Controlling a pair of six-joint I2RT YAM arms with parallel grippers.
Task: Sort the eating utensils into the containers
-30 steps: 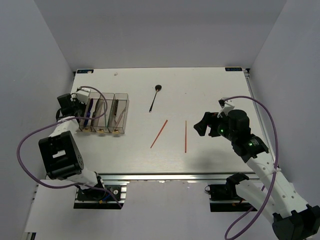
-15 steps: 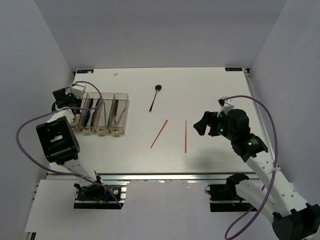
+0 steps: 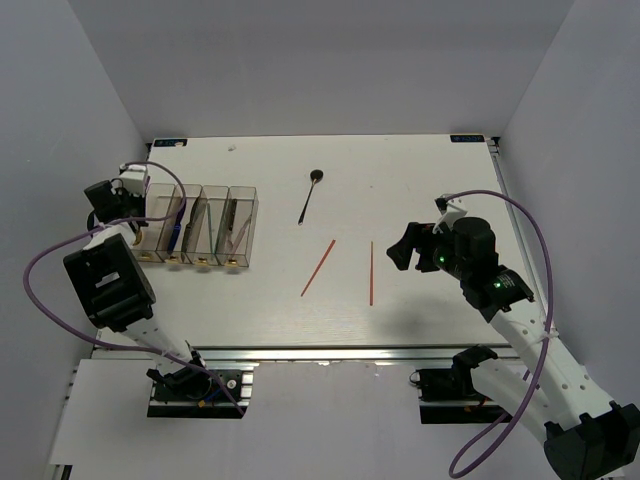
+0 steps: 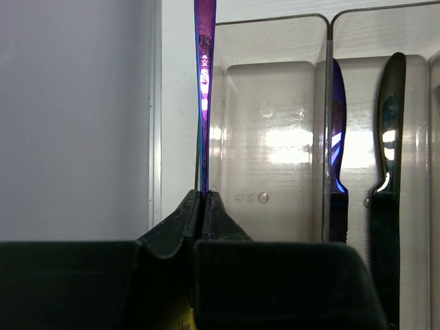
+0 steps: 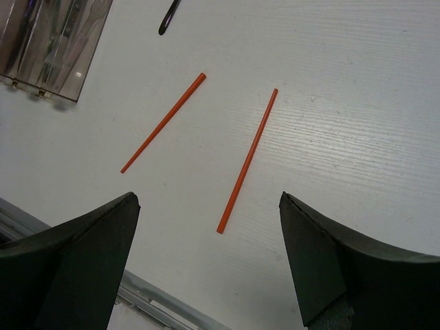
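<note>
Your left fingers (image 4: 175, 227) clamp the purple spoon handle (image 4: 204, 82) at the leftmost bin's (image 4: 268, 103) outer edge; your right fingers (image 5: 75, 254) gape wide above two orange-red chopsticks (image 5: 163, 124) (image 5: 247, 159) on the surface (image 5: 357, 103)

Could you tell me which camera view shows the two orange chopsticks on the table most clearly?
The right wrist view: both chopsticks lie large and whole on the table. The top view shows them too, only smaller and thinner. The left wrist view does not show them.
</note>
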